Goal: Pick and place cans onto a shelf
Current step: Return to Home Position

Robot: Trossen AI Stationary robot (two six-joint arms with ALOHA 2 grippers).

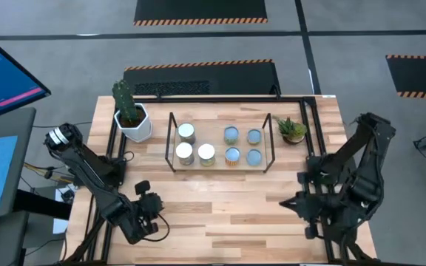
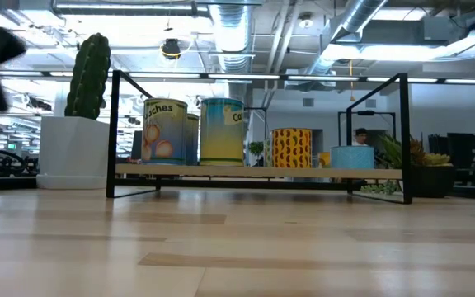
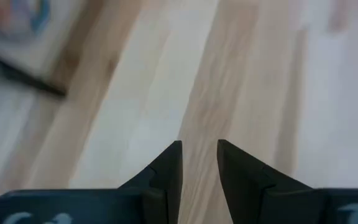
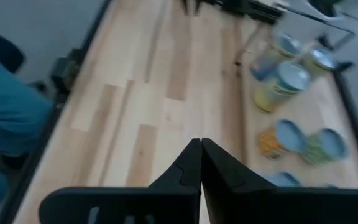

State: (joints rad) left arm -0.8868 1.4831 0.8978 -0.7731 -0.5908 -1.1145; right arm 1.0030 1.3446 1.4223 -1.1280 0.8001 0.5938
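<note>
The shelf point(image 1: 220, 168), a low black rod frame with a wooden board point(image 2: 258, 172), stands on the table's middle far part. Seven cans stand upright on it: three silvery-topped on the left point(image 1: 186, 131) and several teal-topped on the right point(image 1: 254, 156). The low view shows them in a row point(image 2: 221, 130), and they also show in the right wrist view point(image 4: 281, 78). My left gripper point(image 1: 148, 203) point(image 3: 199, 149) hovers over bare wood at the near left, slightly open and empty. My right gripper point(image 1: 291, 199) point(image 4: 201, 143) is shut and empty at the near right.
A cactus in a white faceted pot point(image 1: 132, 118) stands left of the shelf. A small spiky green plant point(image 1: 292, 131) stands to its right. A black frame point(image 1: 313, 118) edges the table. Bare wood point(image 1: 220, 214) lies between the two grippers, near of the shelf.
</note>
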